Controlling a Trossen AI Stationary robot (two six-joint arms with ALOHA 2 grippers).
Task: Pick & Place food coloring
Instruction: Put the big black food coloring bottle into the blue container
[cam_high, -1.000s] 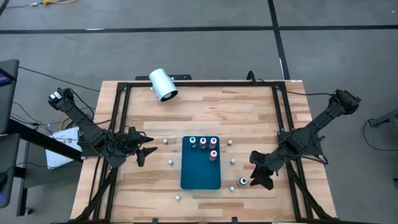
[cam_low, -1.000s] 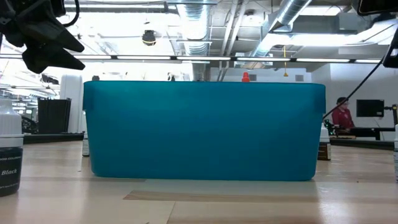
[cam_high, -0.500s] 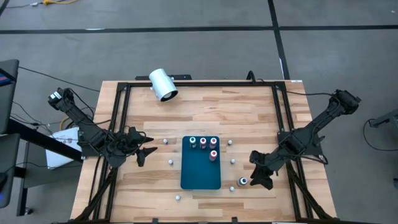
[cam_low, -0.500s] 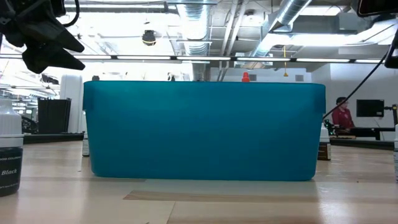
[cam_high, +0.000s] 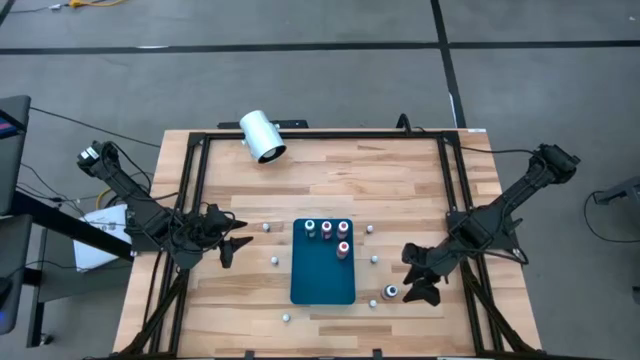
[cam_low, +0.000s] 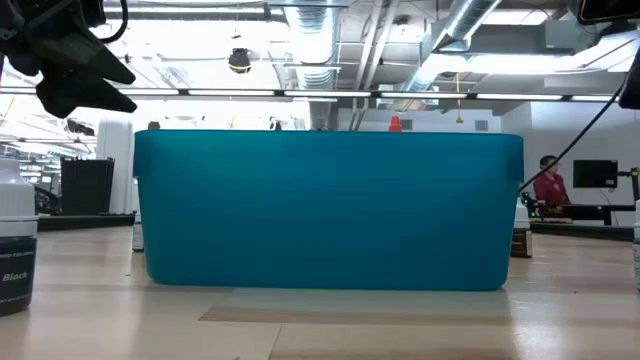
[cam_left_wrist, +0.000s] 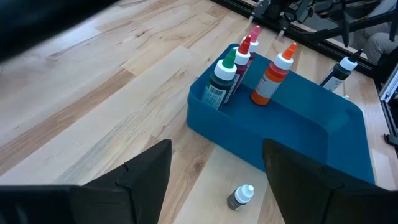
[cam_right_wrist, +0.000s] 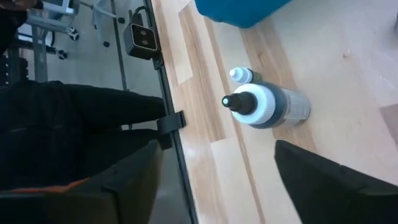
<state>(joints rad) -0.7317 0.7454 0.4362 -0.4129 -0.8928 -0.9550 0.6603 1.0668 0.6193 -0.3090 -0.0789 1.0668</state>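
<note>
Right gripper (cam_high: 412, 284) at four o'clock on the table (cam_high: 400, 175), fingers spread beside a dark bottle (cam_high: 391, 292) standing near the front edge. Four bottles (cam_high: 327, 229) upright in the blue tray (cam_high: 322, 280) at center. Left gripper (cam_high: 236, 244) at nine o'clock, fingers spread, bare wood around.

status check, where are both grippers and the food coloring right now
Right gripper open, astride the dark bottle standing on the table, not gripping. Left gripper open, waiting left of the teal tray. Four bottles stand in the tray. Nothing in the way.
</note>
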